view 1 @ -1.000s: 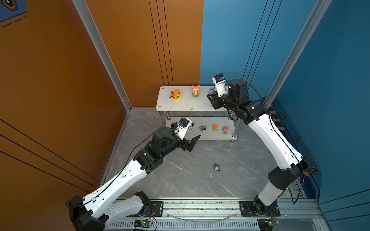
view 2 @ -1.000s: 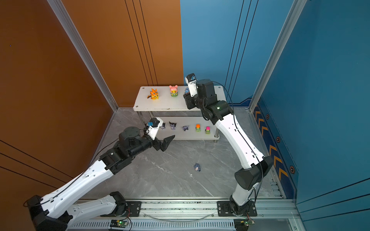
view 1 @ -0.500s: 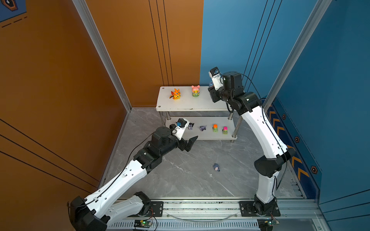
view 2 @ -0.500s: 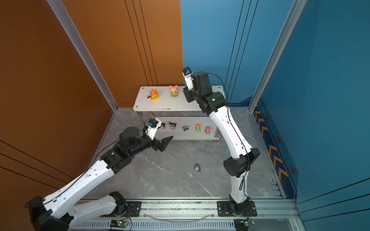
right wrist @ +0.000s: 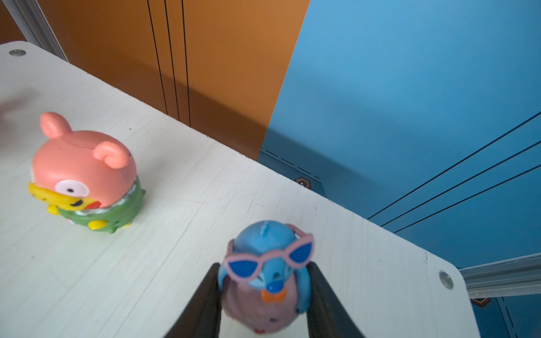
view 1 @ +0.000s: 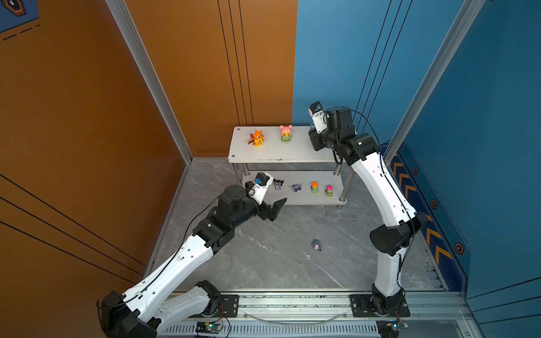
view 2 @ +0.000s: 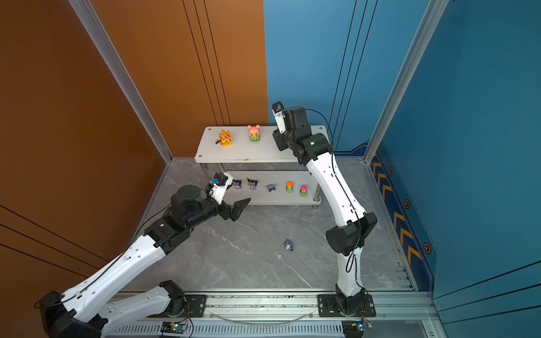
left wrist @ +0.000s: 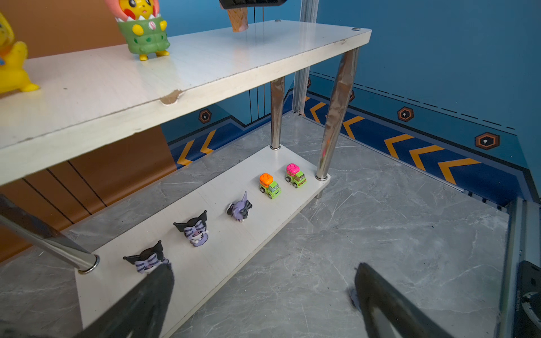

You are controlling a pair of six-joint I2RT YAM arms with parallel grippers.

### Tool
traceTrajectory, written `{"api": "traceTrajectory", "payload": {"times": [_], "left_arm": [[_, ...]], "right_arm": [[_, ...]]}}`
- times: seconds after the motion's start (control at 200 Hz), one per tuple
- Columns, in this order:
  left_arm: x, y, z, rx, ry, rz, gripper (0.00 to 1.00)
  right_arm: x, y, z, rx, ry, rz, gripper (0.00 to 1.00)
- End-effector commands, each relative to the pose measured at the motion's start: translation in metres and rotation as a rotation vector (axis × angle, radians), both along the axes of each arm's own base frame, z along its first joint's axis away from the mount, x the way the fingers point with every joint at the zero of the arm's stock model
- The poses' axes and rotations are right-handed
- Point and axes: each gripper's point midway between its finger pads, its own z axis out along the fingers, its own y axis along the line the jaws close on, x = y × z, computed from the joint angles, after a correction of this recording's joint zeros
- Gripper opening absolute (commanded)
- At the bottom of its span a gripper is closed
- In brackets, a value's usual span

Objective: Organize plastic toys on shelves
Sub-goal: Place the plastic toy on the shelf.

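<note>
Your right gripper [right wrist: 264, 281] is clamped on the blue plastic figurine with pink sunglasses on a cone base [right wrist: 263, 248], one finger against each flank. It is upright over the right end of the top board [right wrist: 190, 199] of the small two-tier rack of white boards on chrome tube legs [view 1: 281, 152]. In the left wrist view the cone's tip sits right at the board, though you cannot tell whether it touches.

To that gripper's left, on the same board and well apart, stands the pink-hooded yellow figurine in a green body [right wrist: 85, 178]. Farther left again is the orange winged dragon figurine [view 1: 257, 138].

Below the gripper, the lower board [left wrist: 216, 263] carries a row. Three black-and-purple horned figurines [left wrist: 193, 229] stand toward the left end. Two green toy cars [left wrist: 269, 185], one orange-topped and one pink-topped, stand near the right legs.

Your left gripper [left wrist: 262, 272] hangs in front of that board's left end, its jaws spread wide with nothing between them. The nearest horned figurine is just beyond its left finger.

The small grey donkey figurine [view 1: 316, 244] lies on the grey marbled tabletop [view 1: 263, 263], away from the rack and off to the left gripper's right.
</note>
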Motion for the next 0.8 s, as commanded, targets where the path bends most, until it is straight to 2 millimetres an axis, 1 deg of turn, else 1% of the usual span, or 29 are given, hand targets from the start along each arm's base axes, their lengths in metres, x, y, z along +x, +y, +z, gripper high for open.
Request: {"api": "traceTrajectory", "payload": {"times": [0.0,0.15,0.476,0.621,0.791], "left_arm": [[-0.003,0.002,0.003,-0.024,-0.005,-0.011,0.98],[-0.002,0.003,0.003,-0.028,-0.002,-0.009,0.98],[-0.002,0.004,0.0,-0.029,0.006,-0.007,0.98],[-0.002,0.004,0.002,-0.031,0.003,-0.007,0.98],[-0.001,0.003,0.002,-0.034,0.004,-0.01,0.98]], "right_arm": [[0.002,0.004,-0.008,0.033,0.033,0.011,0.28],[0.002,0.008,-0.017,0.053,0.06,0.023,0.28],[0.002,0.005,-0.031,0.082,0.09,0.018,0.29],[0.0,0.001,-0.029,0.102,0.083,0.01,0.38],[-0.003,-0.003,-0.022,0.12,0.073,0.012,0.44]]}}
